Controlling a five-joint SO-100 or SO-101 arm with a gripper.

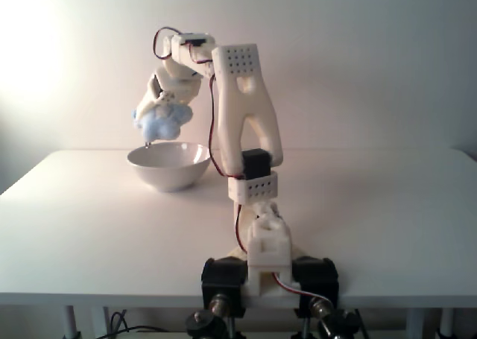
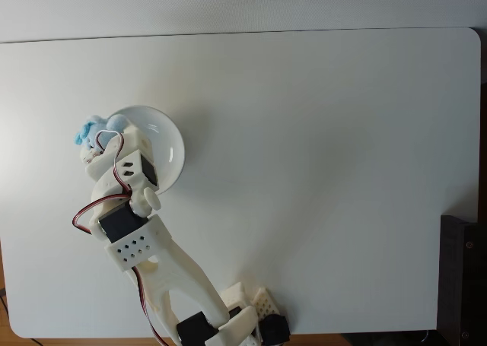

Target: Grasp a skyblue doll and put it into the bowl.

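The bowl [image 1: 168, 165] stands on the table [image 1: 387, 205], left of the arm's base [image 1: 261, 268] in a fixed view. The skyblue doll [image 1: 165, 121] hangs above the bowl's left rim, clear of it. From above, the doll [image 2: 93, 128] lies over the bowl's [image 2: 163, 144] left edge.

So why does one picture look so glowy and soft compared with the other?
In the fixed view from the front, strong light blooms at the upper left of the wall, the picture is soft, and the skyblue doll in the claw looks fuzzy above the bowl. The fixed view from above is evenly lit, with a faint shadow beside the bowl.
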